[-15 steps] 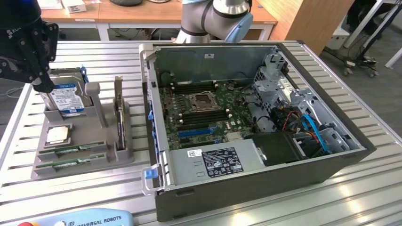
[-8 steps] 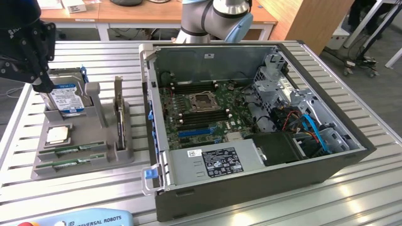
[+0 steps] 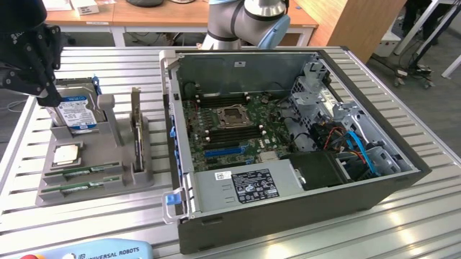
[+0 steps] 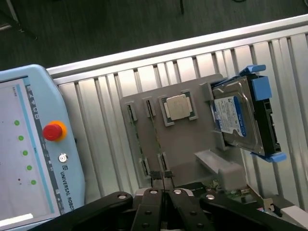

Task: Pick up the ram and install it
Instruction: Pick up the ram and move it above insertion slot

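Gripper (image 4: 163, 190) jaws are pressed together with nothing between them, so no pick yet. It hangs above the holder, clear of everything. In the wrist view the tips line up with one end of the ram (image 3: 81, 171), so I judge that stick to be the target. Ram sits on edge in a groove of the grey holder (image 3: 108, 162), with end blocks keeping it upright. That leaves the long top edge exposed, which suits a narrow pinch. Second stick (image 3: 74, 186) sits in the parallel groove just beside it, same setup. Processor (image 3: 66, 155) lies flat in its own pocket next to them. Hard drive (image 3: 75, 110) stands upright in a bracket beyond, flat sides free for a grip. Holder rests on the slatted table (image 3: 418, 226) just beside the computer case (image 3: 288, 216), probably to keep the carry short. Case lies on its side with the panel off and the motherboard (image 3: 205, 127) facing up, so the memory slots (image 3: 241, 135) by the socket can be reached from straight above. Pendant (image 4: 29, 144) is parked at the table edge.
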{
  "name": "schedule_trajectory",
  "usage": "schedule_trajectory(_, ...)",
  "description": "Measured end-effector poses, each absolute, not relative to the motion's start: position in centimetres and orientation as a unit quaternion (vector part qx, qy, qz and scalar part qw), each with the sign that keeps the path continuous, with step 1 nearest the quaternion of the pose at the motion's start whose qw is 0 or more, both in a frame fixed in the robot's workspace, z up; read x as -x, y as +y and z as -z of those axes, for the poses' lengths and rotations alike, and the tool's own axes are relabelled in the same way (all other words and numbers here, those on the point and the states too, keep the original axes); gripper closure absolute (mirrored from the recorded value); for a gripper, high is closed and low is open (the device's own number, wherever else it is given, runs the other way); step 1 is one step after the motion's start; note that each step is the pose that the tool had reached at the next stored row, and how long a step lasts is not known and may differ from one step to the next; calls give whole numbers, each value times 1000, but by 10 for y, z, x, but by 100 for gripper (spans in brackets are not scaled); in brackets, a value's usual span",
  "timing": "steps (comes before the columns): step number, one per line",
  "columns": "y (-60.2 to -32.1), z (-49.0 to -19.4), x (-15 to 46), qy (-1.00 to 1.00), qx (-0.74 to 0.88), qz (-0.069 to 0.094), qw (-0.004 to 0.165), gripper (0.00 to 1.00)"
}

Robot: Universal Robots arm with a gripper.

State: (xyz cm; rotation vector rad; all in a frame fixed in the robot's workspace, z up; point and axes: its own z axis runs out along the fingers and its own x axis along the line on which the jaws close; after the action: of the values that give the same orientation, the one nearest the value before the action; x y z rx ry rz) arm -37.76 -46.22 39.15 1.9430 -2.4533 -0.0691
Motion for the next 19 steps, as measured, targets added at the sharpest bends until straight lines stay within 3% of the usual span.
schedule_trajectory(19, -462, -391, 378, -736, -677, 20, 9, 90)
